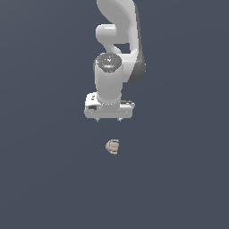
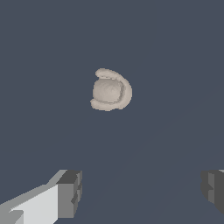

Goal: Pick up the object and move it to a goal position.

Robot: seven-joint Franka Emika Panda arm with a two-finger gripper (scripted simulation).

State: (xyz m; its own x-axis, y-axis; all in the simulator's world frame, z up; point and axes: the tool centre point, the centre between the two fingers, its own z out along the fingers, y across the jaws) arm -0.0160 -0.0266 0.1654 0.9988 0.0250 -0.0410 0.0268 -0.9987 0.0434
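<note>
The object [image 1: 112, 146] is a small beige-tan lump with a pale curved ridge, lying on the dark grey floor. In the exterior view it sits a short way below the white gripper [image 1: 108, 119], whose hand points down at the floor. The wrist view shows the object [image 2: 111, 90] well ahead of the gripper [image 2: 142, 188]. Its two dark fingertips [image 2: 70, 192] stand wide apart with nothing between them. The gripper is open and does not touch the object.
The white arm [image 1: 117, 40] rises behind the gripper toward the top of the exterior view. A plain dark grey surface [image 1: 44, 156] surrounds the object on all sides.
</note>
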